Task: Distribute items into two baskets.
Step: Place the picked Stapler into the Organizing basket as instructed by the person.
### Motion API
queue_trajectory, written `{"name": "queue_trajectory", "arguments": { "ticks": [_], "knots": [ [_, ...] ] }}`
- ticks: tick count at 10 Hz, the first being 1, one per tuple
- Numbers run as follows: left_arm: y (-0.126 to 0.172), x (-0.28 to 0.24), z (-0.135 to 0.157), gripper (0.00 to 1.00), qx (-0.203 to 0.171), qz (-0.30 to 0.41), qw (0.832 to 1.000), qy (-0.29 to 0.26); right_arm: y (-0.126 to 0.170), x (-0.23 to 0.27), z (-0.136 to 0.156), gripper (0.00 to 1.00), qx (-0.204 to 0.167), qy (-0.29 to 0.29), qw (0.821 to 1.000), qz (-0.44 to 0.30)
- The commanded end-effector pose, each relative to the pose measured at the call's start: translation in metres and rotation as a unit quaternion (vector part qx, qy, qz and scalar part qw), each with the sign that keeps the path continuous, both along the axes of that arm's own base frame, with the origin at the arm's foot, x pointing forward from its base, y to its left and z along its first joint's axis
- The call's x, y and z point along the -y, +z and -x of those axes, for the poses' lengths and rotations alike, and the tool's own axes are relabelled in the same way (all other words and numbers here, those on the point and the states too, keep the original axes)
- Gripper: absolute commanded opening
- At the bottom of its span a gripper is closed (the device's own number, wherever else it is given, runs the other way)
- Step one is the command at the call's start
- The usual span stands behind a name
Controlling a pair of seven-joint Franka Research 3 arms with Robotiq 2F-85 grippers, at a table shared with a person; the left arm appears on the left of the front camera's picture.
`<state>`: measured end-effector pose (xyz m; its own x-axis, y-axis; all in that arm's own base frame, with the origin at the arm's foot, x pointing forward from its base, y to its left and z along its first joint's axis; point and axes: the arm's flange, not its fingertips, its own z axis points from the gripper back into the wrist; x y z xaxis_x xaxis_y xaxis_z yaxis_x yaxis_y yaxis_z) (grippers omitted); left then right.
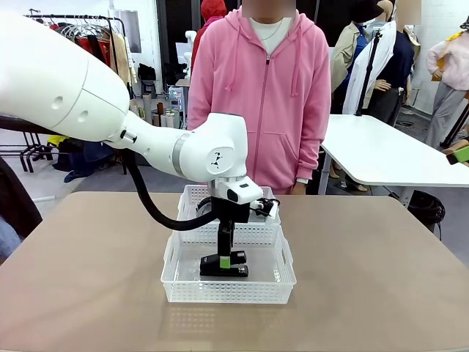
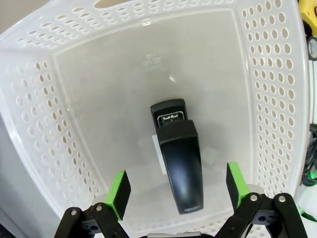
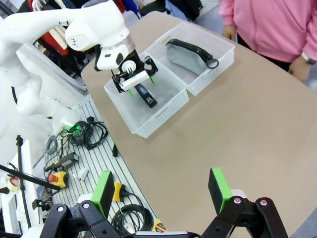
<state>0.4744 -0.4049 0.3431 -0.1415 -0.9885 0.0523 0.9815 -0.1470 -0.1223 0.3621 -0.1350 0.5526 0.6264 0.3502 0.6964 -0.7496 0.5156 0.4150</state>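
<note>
I note stapler [image 2: 177, 163] lying on floor of near basket [image 1: 229, 293], released. Left gripper [image 2: 174, 191] jaws apart, straddling it. Right gripper [image 3: 161, 191] spread, empty, well off from near basket. Grey pouch [image 3: 187, 55] in adjoining basket [image 3: 218, 47]. Distribution looks complete; next I'd lift left arm straight clear.

The left arm enters from the upper left of the front view, wrist bent straight down at centre frame. Its hand [image 1: 224, 261] points downward with fingers spread wide. The right hand [image 3: 161, 191] at lower centre of its wrist view has fingers spread fully apart, gripping nothing.
</note>
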Motion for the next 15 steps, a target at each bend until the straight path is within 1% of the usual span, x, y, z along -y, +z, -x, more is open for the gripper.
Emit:
{"name": "queue_trajectory", "arguments": {
  "ticks": [1, 3, 5, 6, 15],
  "knots": [
    [0.017, -0.013, 0.013, 1.0, 0.026, -0.009, 0.999, 0.021, 0.0, -0.002, 0.0, 1.0, 0.016, 0.004, 1.0, -0.013],
    [0.029, -0.018, 0.018, 1.0, 0.037, -0.01, 0.999, 0.033, 0.0, -0.002, 0.0, 1.0, 0.016, 0.004, 1.0, -0.013],
    [0.034, -0.019, 0.02, 1.0, 0.037, -0.017, 0.999, 0.032, 0.0, -0.002, 0.0, 1.0, 0.016, 0.004, 1.0, -0.013],
    [0.035, -0.009, 0.011, 1.0, 0.027, -0.001, 0.999, 0.022, 0.0, -0.002, 0.0, 1.0, 0.016, 0.004, 1.0, -0.013],
    [0.035, -0.009, 0.011, 1.0, 0.027, -0.001, 0.999, 0.022, 0.0, -0.002, 0.0, 1.0, 0.016, 0.004, 1.0, -0.013]
  ]
}}
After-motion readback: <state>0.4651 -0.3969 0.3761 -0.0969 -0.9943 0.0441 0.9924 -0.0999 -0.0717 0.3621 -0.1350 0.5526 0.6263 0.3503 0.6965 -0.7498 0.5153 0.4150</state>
